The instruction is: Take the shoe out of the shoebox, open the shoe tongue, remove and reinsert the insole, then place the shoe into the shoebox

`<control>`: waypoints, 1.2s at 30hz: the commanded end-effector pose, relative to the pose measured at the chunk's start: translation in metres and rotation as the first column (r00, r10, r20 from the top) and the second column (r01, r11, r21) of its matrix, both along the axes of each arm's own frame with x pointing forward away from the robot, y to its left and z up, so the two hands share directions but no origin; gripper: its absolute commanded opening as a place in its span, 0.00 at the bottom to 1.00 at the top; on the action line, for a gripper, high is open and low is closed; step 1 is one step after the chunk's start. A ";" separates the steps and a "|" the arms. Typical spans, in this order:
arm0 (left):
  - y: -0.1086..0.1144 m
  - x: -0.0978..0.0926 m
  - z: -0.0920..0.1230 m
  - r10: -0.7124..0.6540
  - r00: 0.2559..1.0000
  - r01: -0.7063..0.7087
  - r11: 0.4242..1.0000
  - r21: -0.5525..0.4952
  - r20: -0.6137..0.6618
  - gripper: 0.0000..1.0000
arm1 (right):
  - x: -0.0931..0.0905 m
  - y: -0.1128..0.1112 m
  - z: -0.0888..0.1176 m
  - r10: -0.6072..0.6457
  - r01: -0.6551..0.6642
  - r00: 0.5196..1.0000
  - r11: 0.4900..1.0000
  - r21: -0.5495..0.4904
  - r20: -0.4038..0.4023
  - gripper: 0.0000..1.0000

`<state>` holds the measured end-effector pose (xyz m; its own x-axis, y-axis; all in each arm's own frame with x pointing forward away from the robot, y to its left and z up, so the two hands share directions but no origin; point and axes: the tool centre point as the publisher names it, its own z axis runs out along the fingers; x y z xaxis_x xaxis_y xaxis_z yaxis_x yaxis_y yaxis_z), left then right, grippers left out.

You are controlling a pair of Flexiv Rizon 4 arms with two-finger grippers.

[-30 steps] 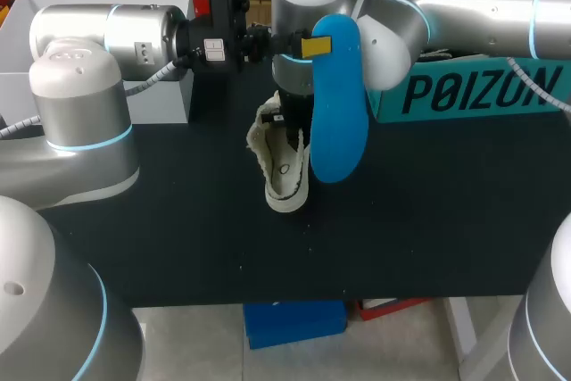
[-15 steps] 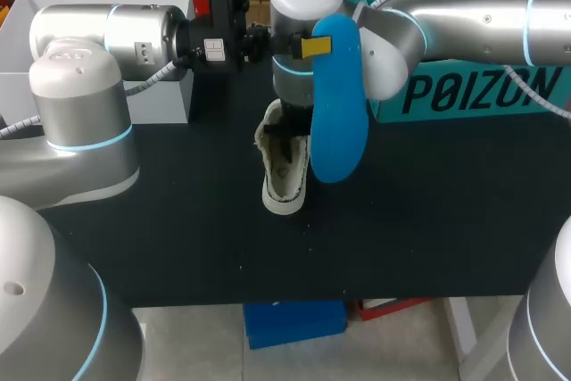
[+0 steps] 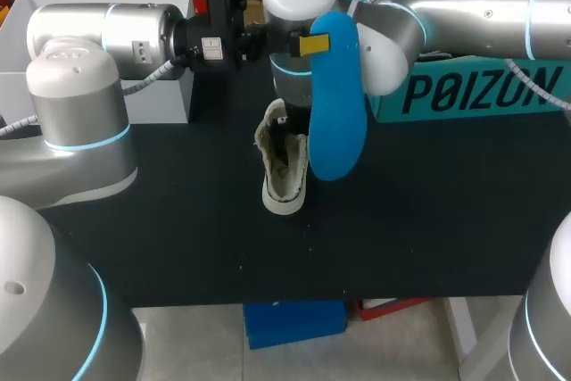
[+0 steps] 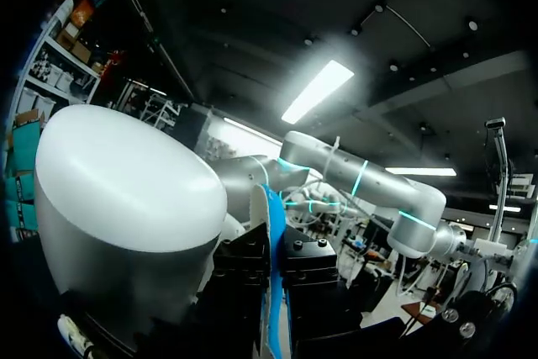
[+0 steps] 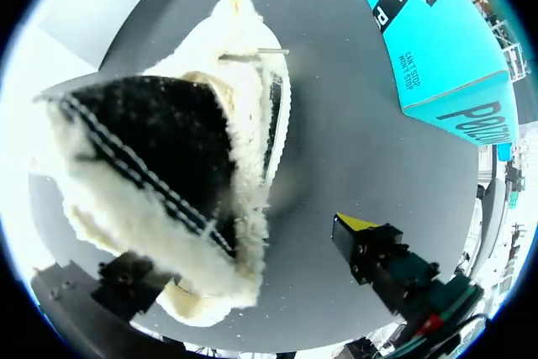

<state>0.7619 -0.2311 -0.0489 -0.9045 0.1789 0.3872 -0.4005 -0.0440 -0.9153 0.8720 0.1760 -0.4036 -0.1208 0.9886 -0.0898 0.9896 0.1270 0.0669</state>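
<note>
A cream fleece shoe (image 3: 284, 171) with a black tongue (image 5: 160, 149) lies on the black table (image 3: 178, 220), heel toward the front edge. My right gripper (image 3: 285, 120) hangs just over its opening and is open. In the right wrist view the shoe (image 5: 244, 115) sits between the spread fingers, and the yellow-tipped finger (image 5: 357, 226) stands clear of it. My left gripper (image 3: 314, 45) is shut on the top of a blue insole (image 3: 337, 104), which hangs upright above the table to the right of the shoe. Its thin edge (image 4: 271, 233) shows between the left fingers.
A teal shoebox (image 3: 464, 86) stands at the back right, right of the insole, and shows in the right wrist view (image 5: 445, 48). A white box (image 3: 169, 95) stands at the back left behind my left arm. Both arms cross over the table's back middle.
My right gripper has opened and let go of the shoe. The shoe has swung from tilted to straight and settled on the table. The left arm and insole have stayed put.
</note>
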 end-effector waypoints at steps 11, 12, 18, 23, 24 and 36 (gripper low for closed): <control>-0.004 -0.001 -0.004 0.002 1.000 -0.002 1.000 0.001 -0.003 0.00 | -0.020 -0.022 0.054 -0.015 0.013 0.997 0.999 0.041 0.071 1.00; -0.004 -0.001 -0.004 0.002 1.000 -0.002 1.000 0.001 -0.003 0.00 | -0.021 -0.025 0.055 -0.023 0.019 0.997 0.998 0.052 0.076 1.00; -0.004 -0.001 -0.004 0.002 1.000 -0.002 1.000 0.001 -0.003 0.00 | -0.022 -0.038 0.048 -0.040 0.034 0.997 0.996 0.083 0.069 1.00; -0.004 -0.001 -0.004 0.002 1.000 -0.002 1.000 0.001 -0.003 0.00 | -0.020 -0.050 0.042 -0.063 0.051 0.995 0.986 0.156 0.073 1.00; -0.004 -0.001 -0.004 0.002 1.000 -0.002 1.000 0.001 -0.003 0.00 | -0.019 -0.052 0.042 -0.066 0.052 0.995 0.984 0.171 0.077 1.00; -0.004 -0.001 -0.004 0.002 1.000 -0.002 1.000 0.001 -0.003 0.00 | -0.019 -0.078 0.055 -0.100 0.038 0.984 0.924 0.380 0.145 1.00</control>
